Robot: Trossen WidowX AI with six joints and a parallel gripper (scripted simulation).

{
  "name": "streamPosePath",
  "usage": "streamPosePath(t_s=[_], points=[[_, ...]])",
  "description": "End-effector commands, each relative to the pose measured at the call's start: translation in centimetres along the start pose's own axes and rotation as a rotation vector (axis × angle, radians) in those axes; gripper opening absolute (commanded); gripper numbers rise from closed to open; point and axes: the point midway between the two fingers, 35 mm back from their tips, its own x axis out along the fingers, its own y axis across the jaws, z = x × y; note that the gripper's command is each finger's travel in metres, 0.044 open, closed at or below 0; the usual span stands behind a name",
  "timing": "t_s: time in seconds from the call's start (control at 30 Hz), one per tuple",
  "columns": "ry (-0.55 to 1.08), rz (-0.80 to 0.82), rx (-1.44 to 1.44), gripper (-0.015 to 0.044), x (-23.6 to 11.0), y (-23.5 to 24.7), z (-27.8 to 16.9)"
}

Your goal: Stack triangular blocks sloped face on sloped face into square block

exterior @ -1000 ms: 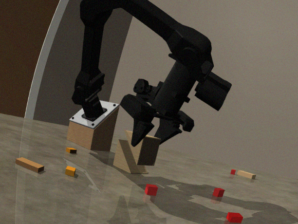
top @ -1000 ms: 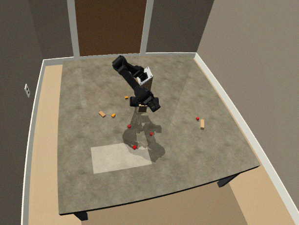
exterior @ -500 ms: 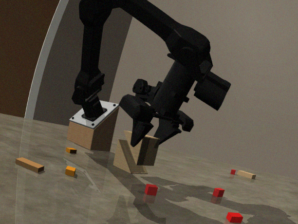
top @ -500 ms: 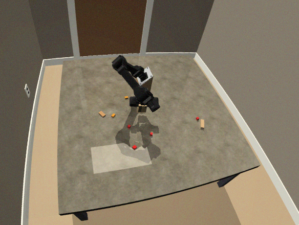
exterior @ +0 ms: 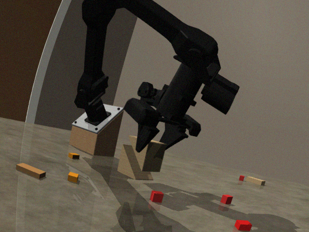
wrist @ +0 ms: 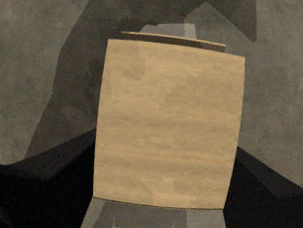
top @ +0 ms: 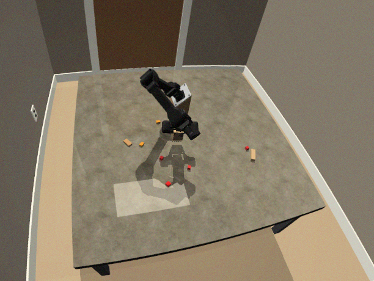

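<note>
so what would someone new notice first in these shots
The black gripper near the table's middle, just in front of the arm's wooden base, is shut on the upper triangular block, held just above the slope of the lower triangular block. Small red cubes dot the arm's shadow nearby.

tan upper wedge (exterior: 154,156) just above lower wedge (exterior: 129,162), slope facing slope

My hand (exterior: 161,143) is matte black. The block I hold (exterior: 154,156) is pale tan wood with faint grain, like the lower one (exterior: 127,161). The bench (exterior: 50,207) is mottled grey-brown stone. On it lie red cubes (exterior: 156,196), orange cubes (exterior: 72,177) and a tan bar (exterior: 31,170).
</note>
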Motion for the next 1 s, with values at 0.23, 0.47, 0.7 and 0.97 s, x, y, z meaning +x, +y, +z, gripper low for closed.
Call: streamPosePath(t_s=[0.23, 0.47, 0.7, 0.97], points=[[0.003, 0.004, -0.006, 0.0, 0.6, 0.0, -0.1], [0.003, 0.004, -0.006, 0.0, 1.1, 0.0, -0.1], [0.003, 0.004, -0.006, 0.0, 1.5, 0.1, 0.0], [0.002, 0.005, -0.006, 0.0, 2.0, 0.1, 0.0]])
